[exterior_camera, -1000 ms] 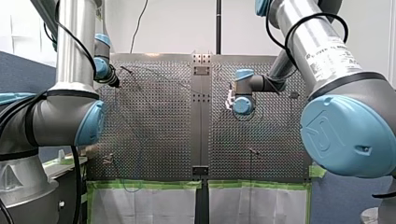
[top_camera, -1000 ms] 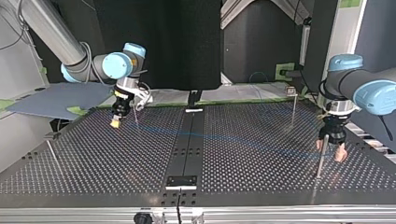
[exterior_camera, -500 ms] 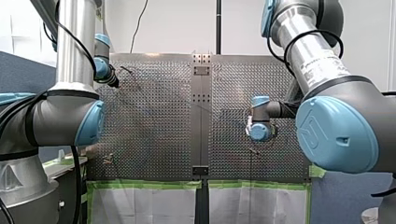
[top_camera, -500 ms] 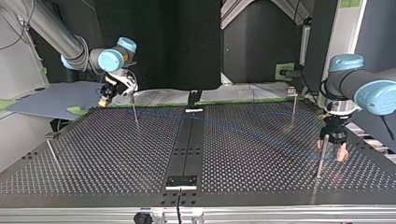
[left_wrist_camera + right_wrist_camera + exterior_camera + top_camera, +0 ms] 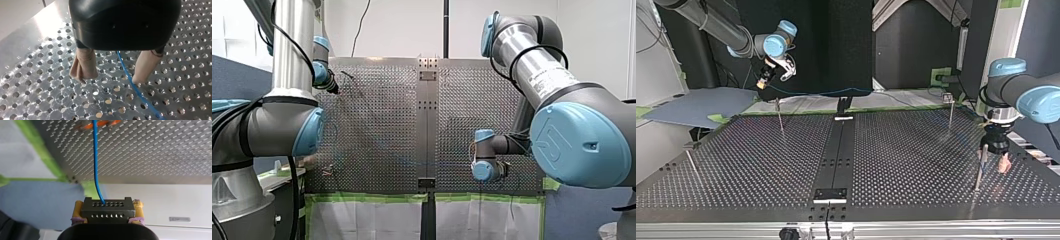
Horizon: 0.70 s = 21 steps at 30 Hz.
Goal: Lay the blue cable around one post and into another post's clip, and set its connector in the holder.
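My right gripper is clamping a dark rectangular connector block with rows of small holes between its yellow pads, one pad pressing on each short end. The thin blue cable is leaving the block's face and running straight ahead of the gripper, over the perforated metal table. In the top view this gripper is hanging in the air beyond the table's far edge at the view's left, with the cable trailing from it toward the view's right.

My left gripper is standing wide, its beige-wrapped fingers apart just above the table. The cable is lying on the holes between them, nearer one finger and gripped by neither. In the top view a thin metal post is standing just beside this gripper.
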Available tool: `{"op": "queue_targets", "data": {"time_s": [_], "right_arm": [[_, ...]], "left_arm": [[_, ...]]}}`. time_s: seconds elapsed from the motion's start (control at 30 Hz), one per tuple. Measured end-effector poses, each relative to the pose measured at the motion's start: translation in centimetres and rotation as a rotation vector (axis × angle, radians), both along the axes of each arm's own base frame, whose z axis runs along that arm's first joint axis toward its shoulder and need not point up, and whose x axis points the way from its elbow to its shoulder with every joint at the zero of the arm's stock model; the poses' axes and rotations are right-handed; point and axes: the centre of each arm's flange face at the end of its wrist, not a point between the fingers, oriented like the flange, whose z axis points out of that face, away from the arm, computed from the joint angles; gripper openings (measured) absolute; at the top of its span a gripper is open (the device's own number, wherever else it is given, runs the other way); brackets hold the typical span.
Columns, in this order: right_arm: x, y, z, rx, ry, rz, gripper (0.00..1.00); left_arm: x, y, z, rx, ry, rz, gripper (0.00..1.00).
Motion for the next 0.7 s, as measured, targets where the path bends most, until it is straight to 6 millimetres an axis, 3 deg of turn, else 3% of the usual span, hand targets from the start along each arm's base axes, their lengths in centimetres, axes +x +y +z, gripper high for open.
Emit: {"op": "queue_targets", "data": {"time_s": [0.33, 0.7], "right_arm": [[-3.4, 3.0, -5.9, 0.088, 0.053, 0.023, 0.0], [-8.7, 6.2, -11.8, 0.203, 0.143, 0.047, 0.0]], "left_arm": [[0.0, 0.1, 0.0, -0.007, -0.001, 0.003, 1.0], [-0.1, 0.2, 0.0, -0.028, -0.003, 0.021, 1.0]]}}
